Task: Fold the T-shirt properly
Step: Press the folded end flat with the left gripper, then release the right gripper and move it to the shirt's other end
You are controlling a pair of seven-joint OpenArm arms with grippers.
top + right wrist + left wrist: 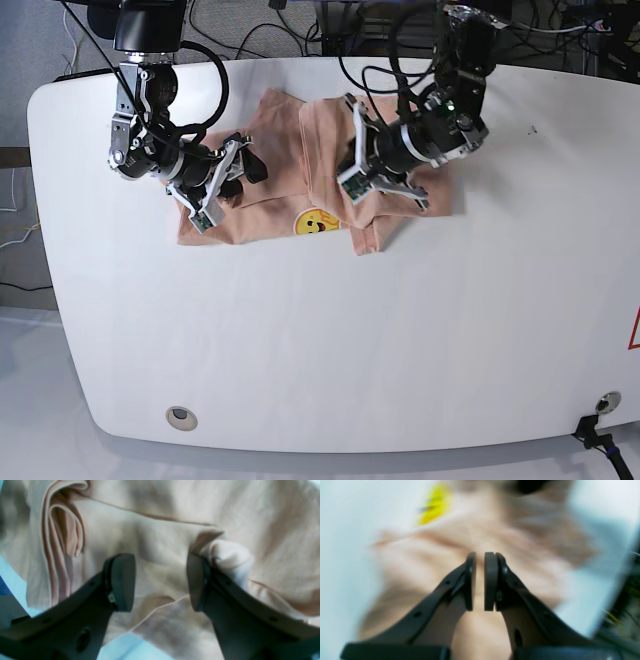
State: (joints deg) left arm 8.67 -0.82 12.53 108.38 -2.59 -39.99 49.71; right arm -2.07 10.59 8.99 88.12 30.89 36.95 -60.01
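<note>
Nearly shut, left gripper (480, 580) empty above the T-shirt (320, 190) mid-table (400, 340); right gripper (160, 582) gaping wide over bunched cloth, holding nothing. Once cloth is gripped, best to lift slowly, keep fabric taut, drag toward smiley (315, 222) without snagging.

A white bench (300, 350) with rounded corners; black cables (270, 25) lie on the grey floor (40, 40) behind.
</note>
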